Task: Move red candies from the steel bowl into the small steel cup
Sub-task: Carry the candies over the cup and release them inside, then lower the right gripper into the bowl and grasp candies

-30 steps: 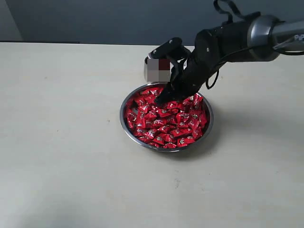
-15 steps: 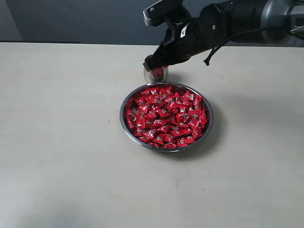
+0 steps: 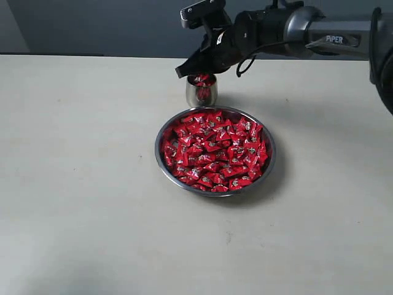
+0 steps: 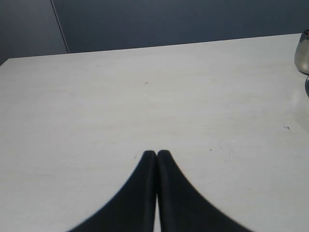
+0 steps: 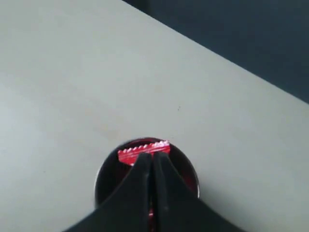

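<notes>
The steel bowl (image 3: 158,142) in mid-table is heaped with red candies (image 3: 215,152). Just behind it stands the small steel cup (image 3: 201,93), with red candies showing at its mouth. My right gripper (image 3: 182,70) hovers just above the cup. In the right wrist view this gripper (image 5: 151,157) is shut on a red candy (image 5: 139,150), whose serrated end sticks out past the tips over the cup's (image 5: 102,175) opening. My left gripper (image 4: 157,153) is shut on nothing above bare table. The cup (image 4: 302,50) shows at that view's edge.
The pale table (image 3: 80,184) stretches wide to the left of and in front of the bowl. A dark wall runs behind the table's far edge. The right arm (image 3: 307,31) reaches in from the upper right.
My right gripper rose out of the bowl with a candy and swung back and left. It now hangs over the cup. The bowl and cup have stayed put.
</notes>
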Motion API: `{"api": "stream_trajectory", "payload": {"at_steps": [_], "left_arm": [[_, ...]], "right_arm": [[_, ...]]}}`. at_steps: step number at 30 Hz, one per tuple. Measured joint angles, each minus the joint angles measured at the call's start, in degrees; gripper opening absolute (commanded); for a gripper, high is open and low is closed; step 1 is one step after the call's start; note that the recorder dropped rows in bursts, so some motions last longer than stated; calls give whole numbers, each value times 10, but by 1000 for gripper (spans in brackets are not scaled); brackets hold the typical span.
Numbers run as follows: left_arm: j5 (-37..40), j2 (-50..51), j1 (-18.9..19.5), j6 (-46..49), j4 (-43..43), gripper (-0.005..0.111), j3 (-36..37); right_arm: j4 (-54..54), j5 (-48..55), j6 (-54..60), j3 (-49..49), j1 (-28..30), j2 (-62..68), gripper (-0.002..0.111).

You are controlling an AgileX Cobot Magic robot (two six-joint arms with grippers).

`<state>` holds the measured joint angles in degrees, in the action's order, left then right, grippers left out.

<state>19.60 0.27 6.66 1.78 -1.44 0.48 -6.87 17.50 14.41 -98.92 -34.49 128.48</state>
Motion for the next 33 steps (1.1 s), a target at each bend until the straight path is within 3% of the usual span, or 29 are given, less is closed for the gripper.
{"api": "stream_trajectory", "payload": {"at_steps": [3,5,7,13,20,33], "left_arm": [[0,0,0,0,0,0,0],[0,0,0,0,0,0,0],[0,0,0,0,0,0,0],[0,0,0,0,0,0,0],[0,0,0,0,0,0,0],[0,0,0,0,0,0,0]], "right_arm": [[-8,9,0,-8,8,18,13],[-10,14,0,-9,11,26,32],[-12,19,1,-9,11,27,38],[-9,67,1,-9,11,-3,32],[-28,208,37,8,8,-92,32],[-113,201,123,185,-29,-117,32]]}}
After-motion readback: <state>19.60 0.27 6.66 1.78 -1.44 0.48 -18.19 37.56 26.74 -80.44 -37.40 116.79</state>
